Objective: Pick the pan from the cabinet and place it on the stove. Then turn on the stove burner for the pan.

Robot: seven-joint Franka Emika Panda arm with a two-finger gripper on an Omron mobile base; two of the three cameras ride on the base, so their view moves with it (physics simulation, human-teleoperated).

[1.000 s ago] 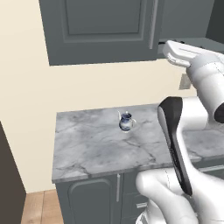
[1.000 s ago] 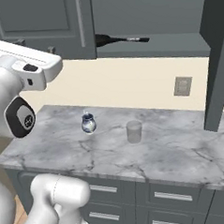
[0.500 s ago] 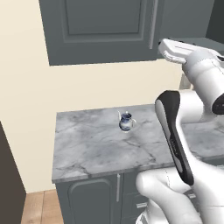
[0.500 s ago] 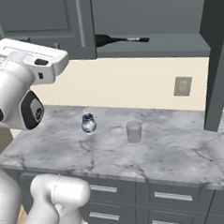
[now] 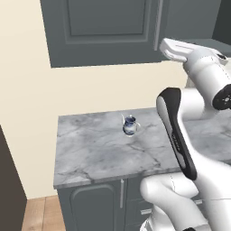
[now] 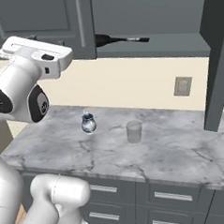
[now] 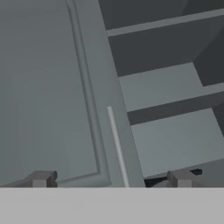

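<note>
The claw [image 7: 110, 179] (jaws wide) has risen closer to the cabinet [image 7: 52, 87]

A: The cabinet [image 6: 56, 18] looks painted, a matt dark grey with smooth panelled doors, and the bar handle [image 7: 118, 148] on it reads as pale brushed metal.

B: The counter [image 5: 99, 149] is polished grey marble with darker veins and a soft sheen. The wall [image 6: 131, 84] behind is flat cream paint, no gloss.

A: The pan [image 6: 112, 39] on the shelf is nearly black and matt, like coated metal. The small jug [image 6: 88, 123] looks like glazed ceramic, white and blue, shiny.

B: The tumbler [image 6: 134, 131] seems translucent glass or plastic; which one is unclear. The arm [image 5: 180, 144] has smooth, slightly glossy white shells with dark plastic joints. The floor [image 5: 40, 214] looks like warm wood.
</note>
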